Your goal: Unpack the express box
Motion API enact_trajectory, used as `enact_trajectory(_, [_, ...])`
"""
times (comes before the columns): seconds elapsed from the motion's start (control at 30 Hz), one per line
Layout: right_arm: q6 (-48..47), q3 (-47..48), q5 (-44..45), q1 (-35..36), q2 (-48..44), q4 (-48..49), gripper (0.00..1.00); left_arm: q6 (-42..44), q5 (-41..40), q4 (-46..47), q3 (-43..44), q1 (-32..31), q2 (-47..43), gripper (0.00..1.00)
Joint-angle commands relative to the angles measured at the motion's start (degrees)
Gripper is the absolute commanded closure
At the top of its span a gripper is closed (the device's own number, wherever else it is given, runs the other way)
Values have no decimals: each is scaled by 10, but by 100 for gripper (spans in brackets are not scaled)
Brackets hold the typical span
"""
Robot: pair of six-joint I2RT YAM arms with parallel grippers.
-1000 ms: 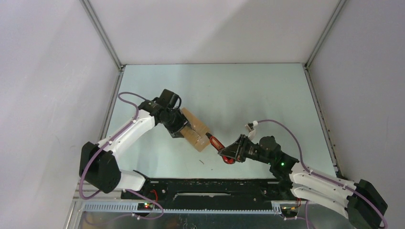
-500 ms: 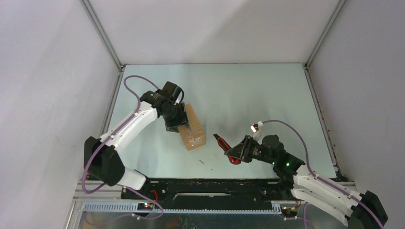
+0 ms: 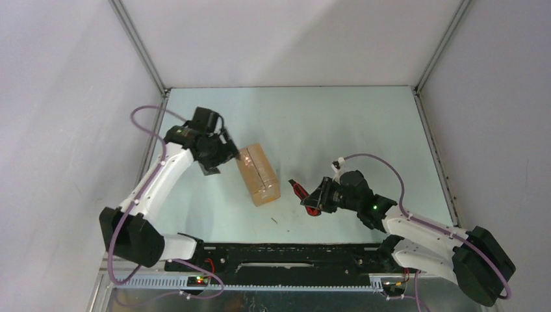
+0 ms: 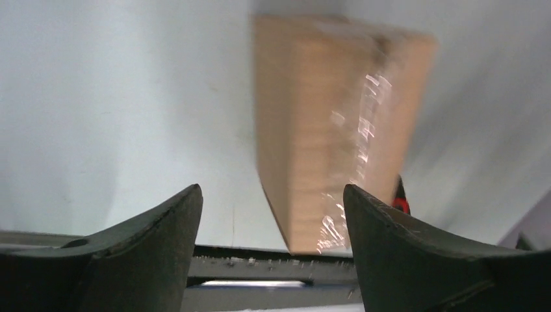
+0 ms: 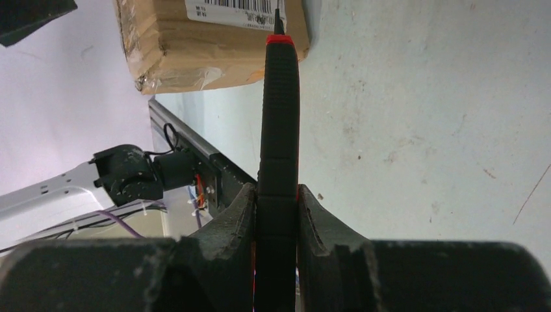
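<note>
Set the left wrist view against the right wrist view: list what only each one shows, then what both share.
Left wrist only: the left claw, open and empty, short of the express box. Right wrist only: the right claw shut on the knife, its tip toward a barcode label on the box. Both: the express box lying on the table; a red sliver past it in the left view may be the knife.

Blur smears the express box [image 4: 325, 130] in the left wrist view, and only a red sliver of the knife [image 4: 401, 203] shows past the left gripper [image 4: 271, 192]. The right wrist view's top edge crops the box and its label [image 5: 237, 12], whose print is too small to read; the right gripper [image 5: 277, 192] hides the knife's lower handle.
</note>
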Motion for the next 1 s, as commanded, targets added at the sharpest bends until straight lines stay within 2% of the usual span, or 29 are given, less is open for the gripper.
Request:
enact_trajectory(0.0, [-29, 58, 41, 13, 19, 21, 100, -84, -83, -3, -68, 88, -51, 20])
enact_trajectory(0.1, [-51, 92, 93, 35, 30, -23, 100, -100, -80, 17, -93, 114, -25, 27])
enact_trajectory(0.27, [-93, 151, 165, 86, 54, -91, 100, -88, -53, 48, -57, 107, 69, 32])
enact_trajectory(0.33, [-99, 166, 193, 107, 62, -99, 100, -71, -51, 40, -11, 90, 109, 31])
enact_trajectory(0.7, [-71, 191, 221, 213, 61, -128, 100, 7, -42, -40, 275, -22, 300, 28])
enact_trajectory(0.8, [-69, 191, 236, 214, 39, -165, 100, 20, -33, -35, 289, -30, 306, 24])
enact_trajectory(0.97, [-90, 191, 261, 184, -19, -247, 100, 37, -77, -53, 293, -27, 267, 15])
